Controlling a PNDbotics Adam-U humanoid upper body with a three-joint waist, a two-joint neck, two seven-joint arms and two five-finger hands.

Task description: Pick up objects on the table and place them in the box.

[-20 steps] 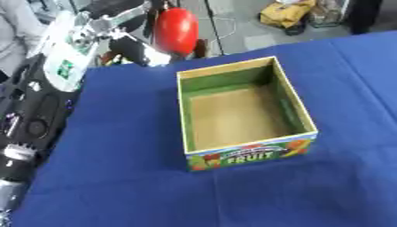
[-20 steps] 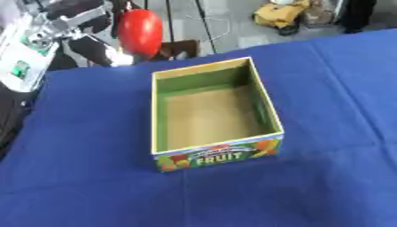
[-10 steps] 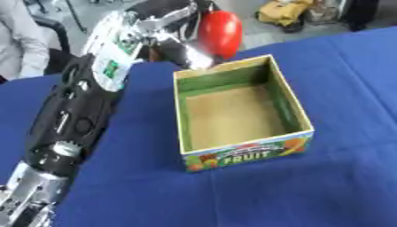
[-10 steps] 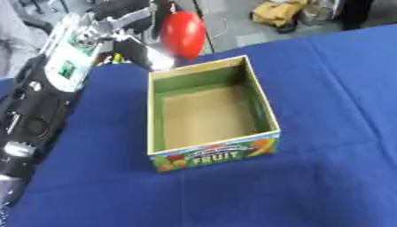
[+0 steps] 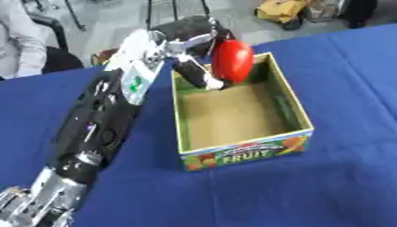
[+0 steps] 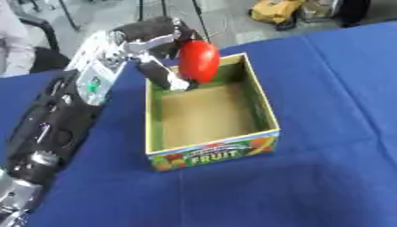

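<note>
While the box (image 5: 242,116), whose near panel reads "FRUIT", sits open on the blue desk (image 5: 325,177), the left robot hand (image 5: 190,53) grasps a red object (image 5: 232,61) above the box's far end, so releasing it inside seems the next move.

**Grey floor beyond a blue tabletop**

A blue cloth covers the tabletop (image 5: 341,177) to its far edge. Past that edge lies a pale grey floor (image 5: 108,26), with thin dark legs of some stand (image 6: 143,9) and a yellow object (image 5: 283,9) sitting on it.
</note>
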